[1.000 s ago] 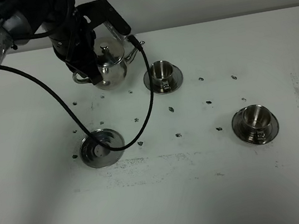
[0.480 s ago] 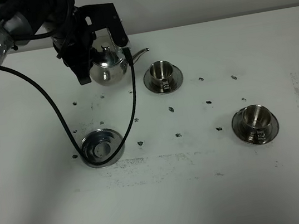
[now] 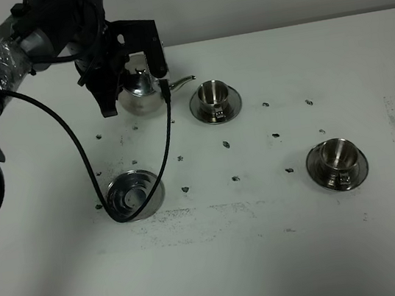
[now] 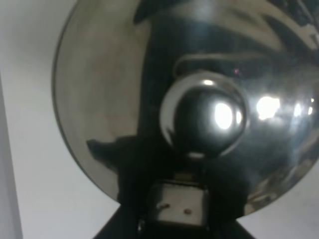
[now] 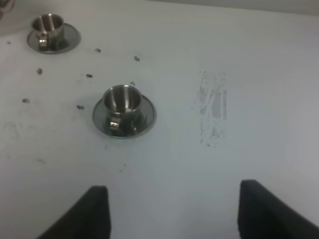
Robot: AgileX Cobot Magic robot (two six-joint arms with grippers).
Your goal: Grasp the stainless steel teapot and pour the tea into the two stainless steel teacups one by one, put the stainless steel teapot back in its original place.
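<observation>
Since a second ago the stainless steel teapot (image 3: 141, 91) has swung round under the left arm: its spout (image 3: 182, 82) now lies about level and aims at the far teacup (image 3: 214, 98), and the black cable (image 3: 78, 147) has slid left, so its loop now lies across the round steel tray (image 3: 136, 195).

The left claw (image 3: 108, 87) is closed on the pot's handle side, as far as I can judge. The arm hides the fingers, but the pot is well away from its tray, and the left wrist view looks straight down on the knobbed lid (image 4: 204, 115). The right claw (image 5: 172, 201) waits spread open and empty, well away from the near teacup (image 5: 123, 105).

My worries:
- The spout tip seems to stop short of the far cup's rim, so tipping now could put tea on the saucer or the counter (image 3: 285, 239)
- The cable hangs just beside the pot on the spout side; it could drag on the pot as it tilts
- That loop on the tray could leave the pot standing crooked when I return it
- Held by the handle alone, the pot may swivel mid-pour
</observation>
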